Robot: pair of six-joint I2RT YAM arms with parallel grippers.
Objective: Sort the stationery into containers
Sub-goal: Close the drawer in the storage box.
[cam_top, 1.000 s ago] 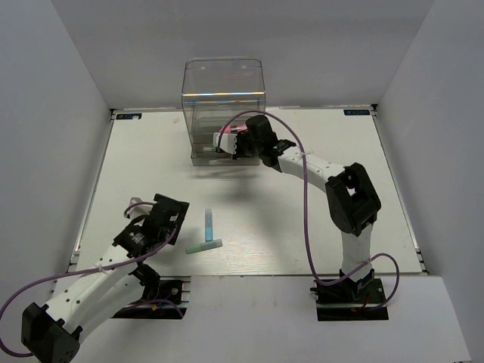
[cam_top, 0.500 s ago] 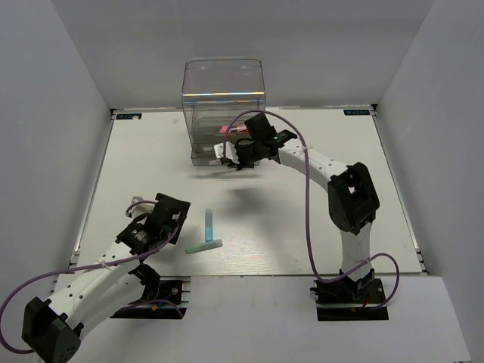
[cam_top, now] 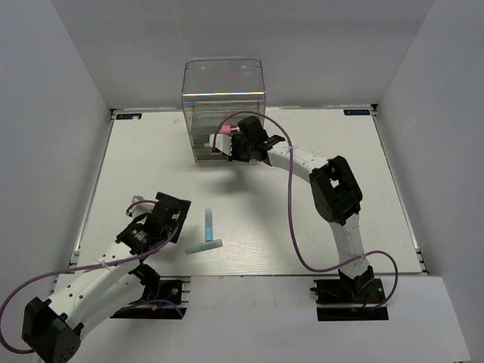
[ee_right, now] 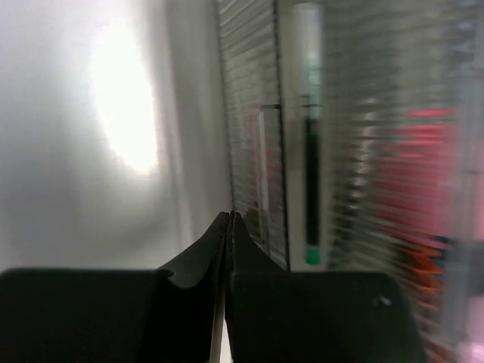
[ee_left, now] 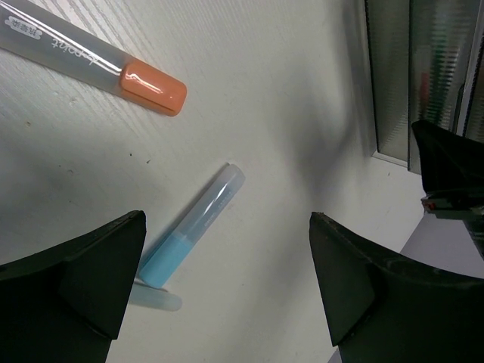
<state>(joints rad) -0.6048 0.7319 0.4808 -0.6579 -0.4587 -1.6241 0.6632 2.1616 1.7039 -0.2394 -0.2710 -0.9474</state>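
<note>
Stationery loose: light blue pen (cam_top: pixel 208 224) lies on the worktop (cam_top: pixel 151 166) near my bases. The teal-green pen (cam_top: pixel 204 246) lies just beside its near end, at an angle to it. The white pen with orange tip (ee_left: pixel 113 68) shows only in my left wrist view, apart from both.
Stationery stowed: a thin dark pen (ee_right: pixel 310 174) with green ends lies behind a see-through wall. The pink and red blurs deeper in are too smeared to name.
Containers: tall clear box (cam_top: pixel 223 98) at the far side, with shallow drawers (ee_right: pixel 257 113) low at its front.
Right hand (ee_right: pixel 227 227): fingers pressed together on nothing, tip right at the drawer fronts.
Left hand (ee_left: pixel 227 257): fingers wide apart above the light blue pen, touching nothing.
Risk, right: pushing with one narrow tip could skid the light box back or jam a drawer askew, I judge.
Risk, left: round, smooth barrels will likely roll. If I close off-centre, the blue pen could squirt out or knock the teal-green one.
Materials: pens are glossy plastic cylinders, the blue one frosted at one end. Drawer fronts are finely ribbed clear plastic. The worktop is matte white and faintly grained.
</note>
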